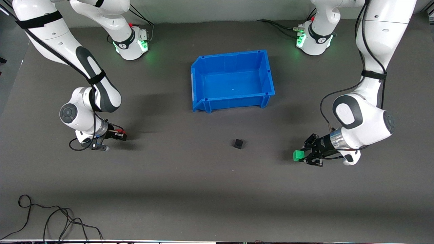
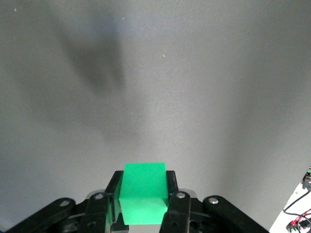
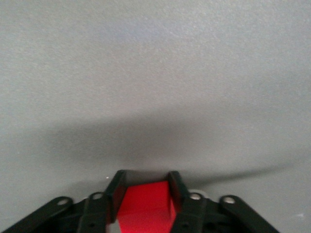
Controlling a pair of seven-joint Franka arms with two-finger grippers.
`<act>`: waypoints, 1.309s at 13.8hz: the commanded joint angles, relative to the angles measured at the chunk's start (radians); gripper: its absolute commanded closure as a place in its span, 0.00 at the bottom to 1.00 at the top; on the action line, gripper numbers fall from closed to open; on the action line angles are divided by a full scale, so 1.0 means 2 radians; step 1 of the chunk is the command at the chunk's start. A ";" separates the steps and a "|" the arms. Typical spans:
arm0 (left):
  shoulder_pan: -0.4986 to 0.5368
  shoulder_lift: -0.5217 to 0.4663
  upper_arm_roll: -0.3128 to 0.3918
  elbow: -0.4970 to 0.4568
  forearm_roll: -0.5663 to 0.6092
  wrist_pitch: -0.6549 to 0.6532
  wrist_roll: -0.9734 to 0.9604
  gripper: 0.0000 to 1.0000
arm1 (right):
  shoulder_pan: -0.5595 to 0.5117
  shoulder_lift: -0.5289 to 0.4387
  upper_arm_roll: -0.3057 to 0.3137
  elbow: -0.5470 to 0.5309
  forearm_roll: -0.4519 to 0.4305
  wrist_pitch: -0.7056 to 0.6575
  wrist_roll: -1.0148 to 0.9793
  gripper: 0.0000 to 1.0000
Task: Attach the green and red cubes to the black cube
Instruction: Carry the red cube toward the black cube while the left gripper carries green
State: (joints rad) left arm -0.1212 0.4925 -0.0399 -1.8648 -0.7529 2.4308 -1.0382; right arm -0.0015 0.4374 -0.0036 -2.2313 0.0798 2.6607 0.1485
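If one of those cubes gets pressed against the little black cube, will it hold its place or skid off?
The black cube probably skids: it looks small and light, sitting loose on the table. Its flat faces suggest sliding, not rolling. It looks rigid, so unlikely to deform.

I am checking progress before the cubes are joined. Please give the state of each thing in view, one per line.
Green cube: held in the left hand, not attached.
Red cube: between the closing fingers of the right hand, not attached.
Black cube: alone on the table, nearer the camera than the bin, untouched.
Blue bin: upright, empty.
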 commanded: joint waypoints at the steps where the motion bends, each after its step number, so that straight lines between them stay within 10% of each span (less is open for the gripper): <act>1: -0.032 0.021 0.009 0.019 0.014 0.004 -0.039 0.75 | 0.008 0.017 0.000 0.002 0.010 0.017 0.005 1.00; 5: -0.042 0.037 0.009 0.019 0.015 0.019 -0.040 0.75 | 0.008 0.011 0.000 0.005 0.010 0.010 0.048 1.00; 11: -0.044 0.047 0.009 0.019 0.028 0.019 -0.040 0.75 | 0.089 0.022 0.007 0.054 0.011 0.007 0.384 1.00; 18: -0.062 0.057 0.010 0.018 0.028 0.020 -0.073 0.74 | 0.198 0.130 0.008 0.248 0.011 -0.055 0.734 1.00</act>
State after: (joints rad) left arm -0.2112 0.5871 -0.0352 -1.8470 -0.7098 2.4698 -1.1261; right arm 0.3493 0.6009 0.0223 -1.9017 0.0892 2.6220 1.4712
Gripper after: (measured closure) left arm 0.634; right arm 0.599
